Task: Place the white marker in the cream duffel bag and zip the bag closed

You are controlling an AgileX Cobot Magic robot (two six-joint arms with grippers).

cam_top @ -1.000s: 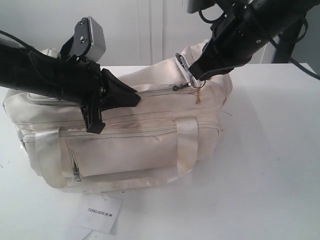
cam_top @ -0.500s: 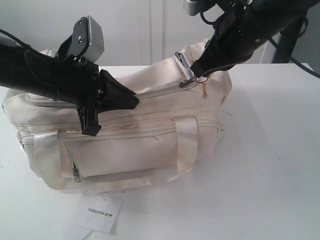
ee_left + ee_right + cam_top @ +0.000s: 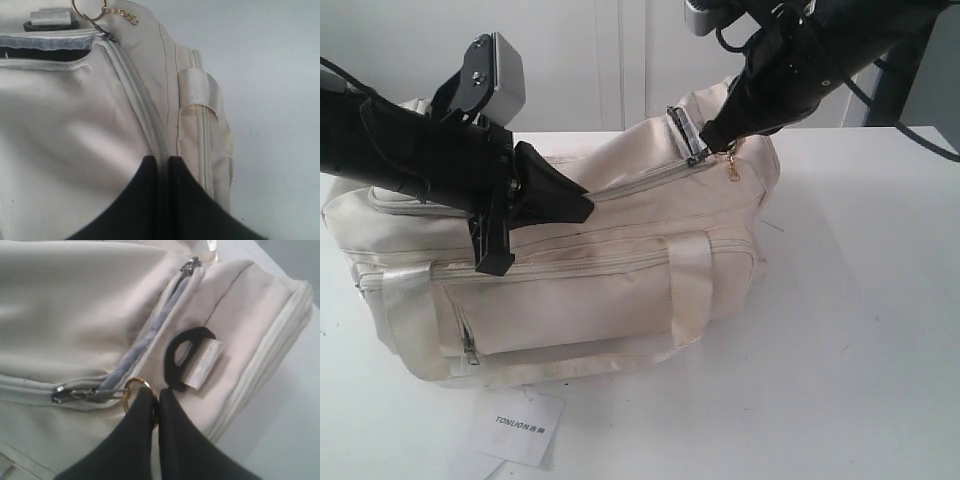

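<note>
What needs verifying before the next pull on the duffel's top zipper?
1. Right gripper shut on the pull ring: ok.
2. Left gripper pinching the cream duffel bag on its zipper seam: ok.
3. Top zipper fully closed: not ok, an open stretch shows beyond the slider.
4. White marker inside the bag: cannot tell, it is not visible in any view.
5. Paper tag away from the zipper: ok, it lies on the table in front of the bag.
</note>
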